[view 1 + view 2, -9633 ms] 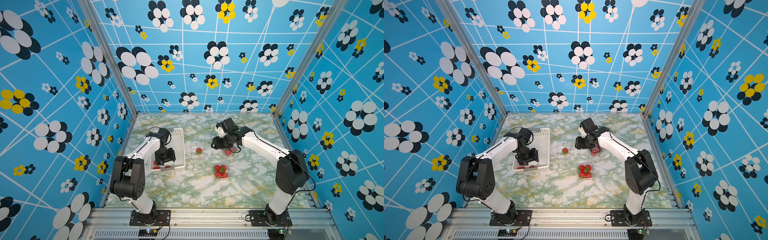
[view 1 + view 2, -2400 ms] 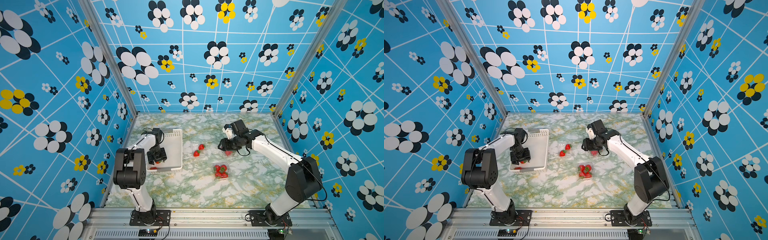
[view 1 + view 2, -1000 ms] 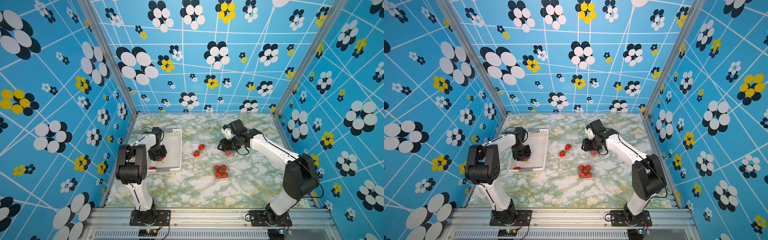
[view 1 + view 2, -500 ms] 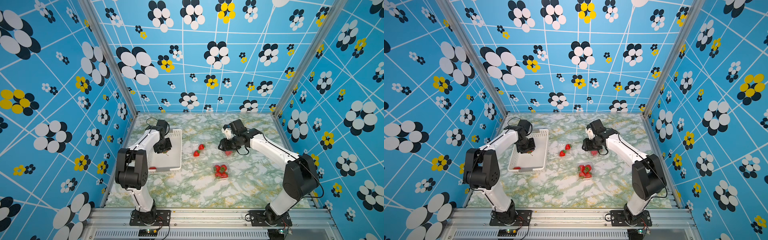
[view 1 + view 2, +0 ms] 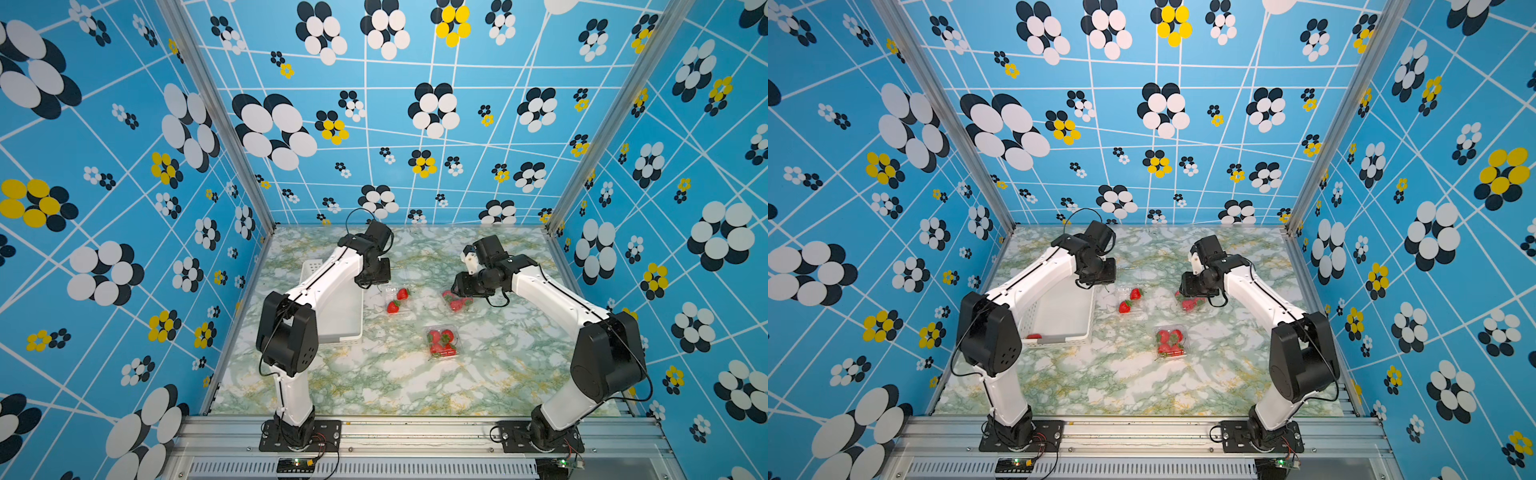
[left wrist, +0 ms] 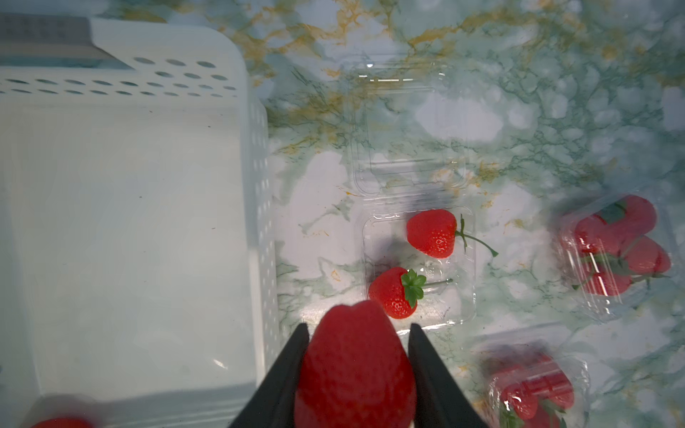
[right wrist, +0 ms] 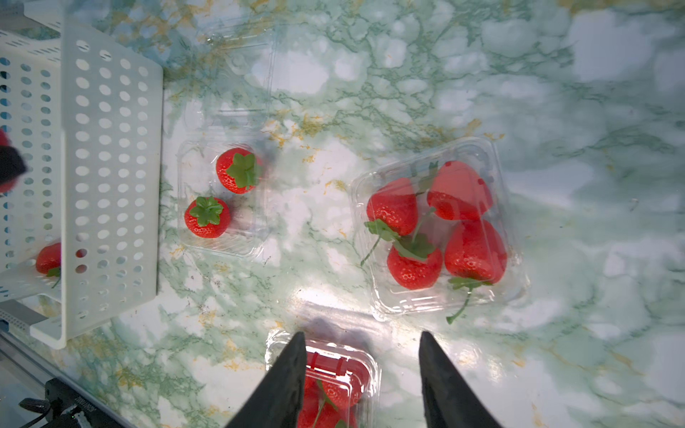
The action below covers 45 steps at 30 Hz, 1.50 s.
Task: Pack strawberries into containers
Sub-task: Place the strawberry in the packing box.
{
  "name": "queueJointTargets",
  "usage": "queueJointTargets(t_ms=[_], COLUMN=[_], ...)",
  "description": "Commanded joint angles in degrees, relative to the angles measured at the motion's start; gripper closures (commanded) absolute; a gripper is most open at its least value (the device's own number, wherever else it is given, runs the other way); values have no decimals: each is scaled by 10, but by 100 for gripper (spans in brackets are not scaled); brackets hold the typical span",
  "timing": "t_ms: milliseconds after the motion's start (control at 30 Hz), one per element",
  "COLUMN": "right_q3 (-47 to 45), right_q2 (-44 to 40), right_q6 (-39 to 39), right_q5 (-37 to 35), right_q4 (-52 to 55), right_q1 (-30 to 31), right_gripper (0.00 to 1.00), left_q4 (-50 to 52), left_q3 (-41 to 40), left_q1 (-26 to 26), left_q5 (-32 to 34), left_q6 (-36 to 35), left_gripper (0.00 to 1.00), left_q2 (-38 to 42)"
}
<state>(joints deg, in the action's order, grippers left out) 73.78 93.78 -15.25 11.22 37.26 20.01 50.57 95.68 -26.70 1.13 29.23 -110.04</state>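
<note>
A strawberry (image 6: 354, 363) is pinched from both sides in the left gripper (image 6: 357, 328), up in the air between the white basket (image 6: 255, 185) and the open punnet (image 6: 457, 300); two strawberries (image 6: 432, 231) lie in that clear punnet, close together; its lid (image 6: 407, 122) lies flat on the marble table (image 5: 374, 382); a second punnet (image 7: 515, 292) with four red berries sits near it; the right gripper (image 7: 361, 333) hangs over a third punnet (image 7: 352, 370) of berries, its jaws spread apart; one last strawberry (image 5: 1034, 336) lies in the basket's near corner.
</note>
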Motion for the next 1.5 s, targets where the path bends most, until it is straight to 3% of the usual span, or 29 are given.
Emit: queueJointTargets(t_ms=[0, 267, 733, 967, 1333, 1467], right_q3=[-22, -44, -56, -60, -62, -64], right_q2=[-24, -28, -37, -40, -46, -48], right_q6=[3, 1, 6, 10, 15, 15], right_q5=[-5, 4, 7, 13, 27, 28], right_q4=[18, 9, 11, 12, 18, 16], right_q1=[-14, -22, -27, -26, -27, -26], right_gripper=[49, 49, 49, 49, 49, 49], left_q4=[-1, -3, -5, -7, -8, -2], left_q3=[26, 63, 75, 77, 71, 75], left_q1=[-13, -22, -37, -39, -39, -39], left_q5=[-2, -13, -25, -33, -29, -24], left_q6=[8, 8, 14, 13, 11, 9], left_gripper=[74, 74, 73, 67, 46, 47], left_q2=[-47, -110, -148, -156, -157, -151])
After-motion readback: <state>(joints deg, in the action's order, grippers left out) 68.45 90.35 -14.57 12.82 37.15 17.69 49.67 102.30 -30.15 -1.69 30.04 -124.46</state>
